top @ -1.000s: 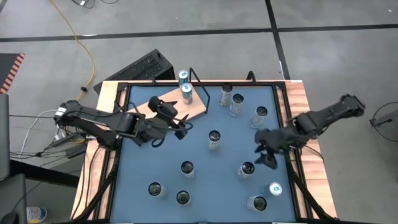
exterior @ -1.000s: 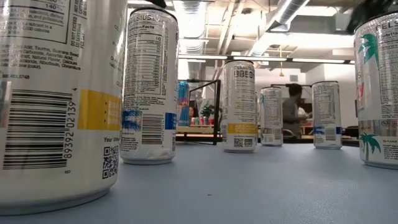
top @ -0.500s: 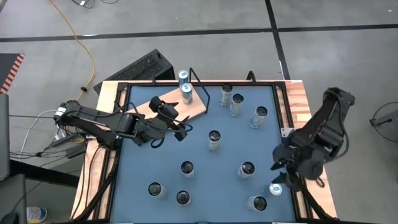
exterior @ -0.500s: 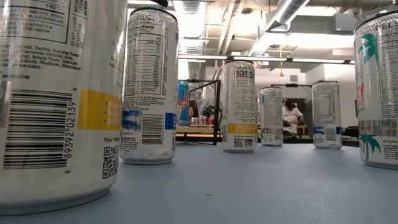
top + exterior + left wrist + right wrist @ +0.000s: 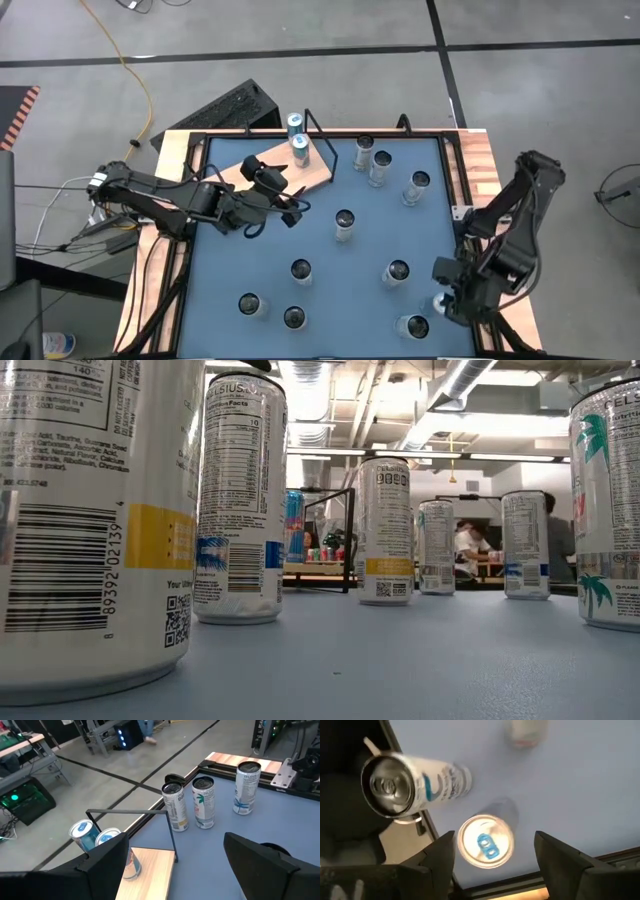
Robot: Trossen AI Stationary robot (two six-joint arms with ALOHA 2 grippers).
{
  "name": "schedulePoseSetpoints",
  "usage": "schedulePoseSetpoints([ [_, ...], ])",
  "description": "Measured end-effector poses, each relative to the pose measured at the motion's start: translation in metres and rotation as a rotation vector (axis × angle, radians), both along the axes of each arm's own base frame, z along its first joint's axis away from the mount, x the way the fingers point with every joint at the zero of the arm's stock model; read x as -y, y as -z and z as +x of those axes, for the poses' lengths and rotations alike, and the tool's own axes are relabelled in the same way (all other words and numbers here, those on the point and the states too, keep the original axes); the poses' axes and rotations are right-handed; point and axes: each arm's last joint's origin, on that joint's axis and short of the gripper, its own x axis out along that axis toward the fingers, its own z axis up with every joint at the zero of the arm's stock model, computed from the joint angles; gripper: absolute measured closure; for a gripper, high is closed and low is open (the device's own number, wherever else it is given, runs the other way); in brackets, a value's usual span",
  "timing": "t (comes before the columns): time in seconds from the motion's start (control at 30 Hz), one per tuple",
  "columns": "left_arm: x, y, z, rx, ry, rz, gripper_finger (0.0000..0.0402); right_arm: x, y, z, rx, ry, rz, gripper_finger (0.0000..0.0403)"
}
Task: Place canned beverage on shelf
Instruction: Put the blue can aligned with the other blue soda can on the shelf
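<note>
At the near right corner, the right gripper is hanging straight above a blue-tabbed can, fingers spread on either side of its top and gripping nothing, seemingly lining up a grasp from overhead. Another can is standing just beside it by the table rim. Farther in, on the left, the left gripper is hovering empty with its fingers apart over the shelf's near edge. Two blue cans are standing upright at the shelf's far end, by the wire frame.
</note>
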Motion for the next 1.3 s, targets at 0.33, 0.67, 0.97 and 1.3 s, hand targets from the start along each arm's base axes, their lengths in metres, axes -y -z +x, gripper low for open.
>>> schedulePoseSetpoints([
  [0.33,0.000,0.000,0.000,-0.017,0.005,0.013,0.0088,-0.016,0.017,0.007,-0.074,-0.012,-0.024,0.0147],
  [0.67,0.000,0.001,0.000,-0.043,0.013,0.035,0.0088,-0.015,0.018,0.005,-0.092,0.018,-0.043,0.0147],
  [0.97,0.000,0.001,0.000,-0.069,0.024,0.061,0.0088,-0.013,0.019,0.004,-0.094,-0.028,-0.073,0.0148],
  [1.3,0.000,0.001,0.000,-0.095,0.035,0.087,0.0088,-0.002,0.018,0.008,-0.148,-0.014,-0.098,0.0138],
])
